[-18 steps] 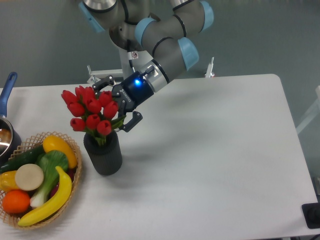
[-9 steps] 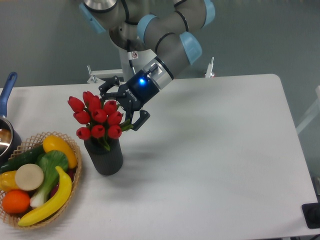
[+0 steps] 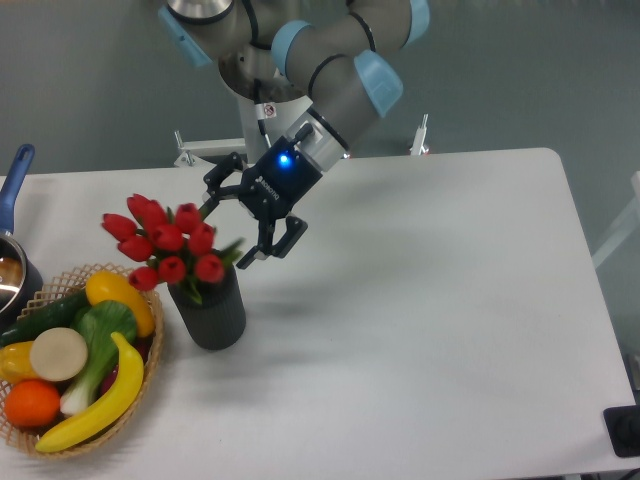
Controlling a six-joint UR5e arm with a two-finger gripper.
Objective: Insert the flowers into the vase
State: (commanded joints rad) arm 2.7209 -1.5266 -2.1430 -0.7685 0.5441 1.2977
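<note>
The flowers [image 3: 162,243], a bunch of red tulip buds on short green stems, stand with their stems inside the vase [image 3: 209,310] and lean to the left over the basket's edge. The vase is dark grey, cylindrical and upright on the table at the left. My gripper [image 3: 230,233] hangs just right of the buds, above the vase's right rim. Its jaws stand apart and hold nothing. One green leaf points toward the gap between them.
A wicker basket [image 3: 150,372] with a banana, an orange and green vegetables sits left of the vase, nearly touching it. A pot with a blue handle [image 3: 12,185] is at the far left edge. A black object [image 3: 625,430] lies at the table's front right corner.
The gripper has let go of the flowers and drawn slightly back to the right. The bunch has tipped left and settled lower in the vase.
</note>
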